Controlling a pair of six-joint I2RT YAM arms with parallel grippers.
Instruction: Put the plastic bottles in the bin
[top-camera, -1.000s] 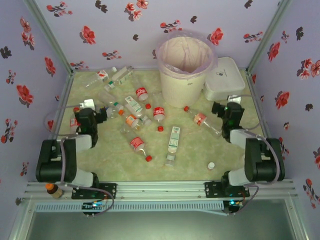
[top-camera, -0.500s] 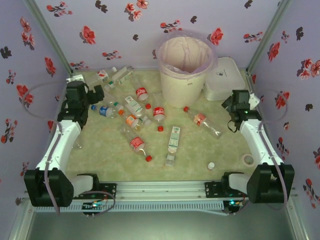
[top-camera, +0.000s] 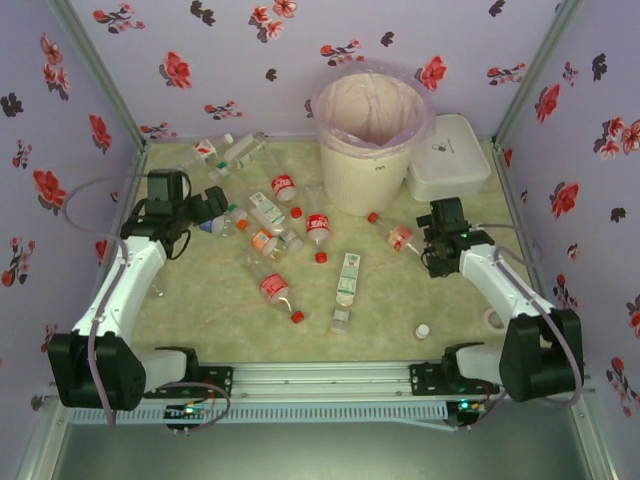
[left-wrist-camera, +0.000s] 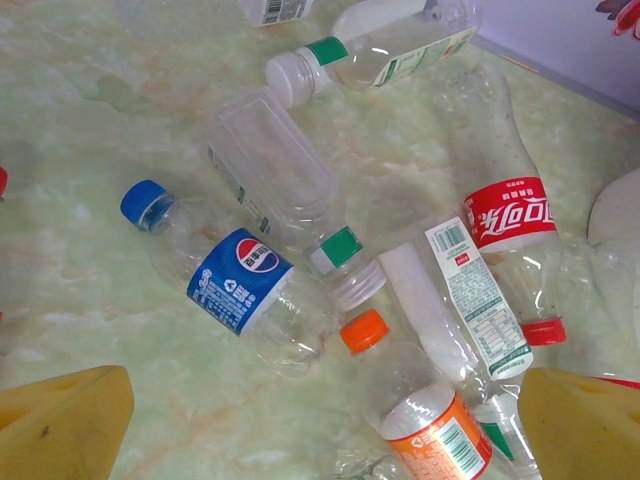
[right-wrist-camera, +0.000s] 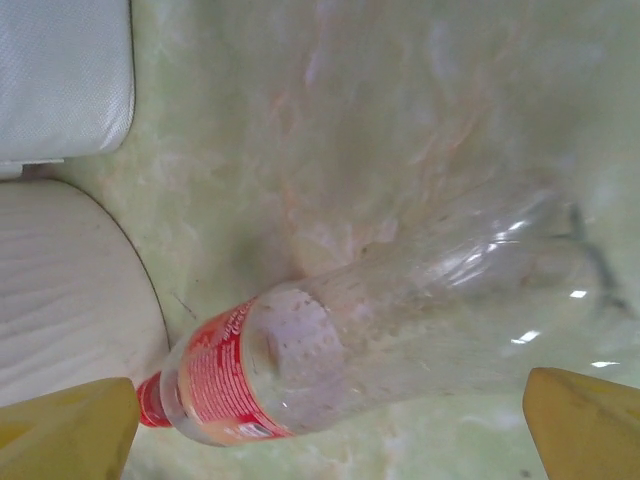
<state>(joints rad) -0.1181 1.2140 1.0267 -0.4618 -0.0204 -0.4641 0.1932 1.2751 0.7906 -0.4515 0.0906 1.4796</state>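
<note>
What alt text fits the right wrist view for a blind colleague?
A clear bottle with a red label and cap lies on its side on the green marbled table, between two yellow fingers spread wide at the bottom corners. The cream bin curves in at left, a white box above it.

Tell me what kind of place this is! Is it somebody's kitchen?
Probably not a kitchen: it looks like a robot practice booth. Two robot arms are bolted to a metal rail, flowered walls box in one table, and plastic bottles lie scattered near a bin.
</note>
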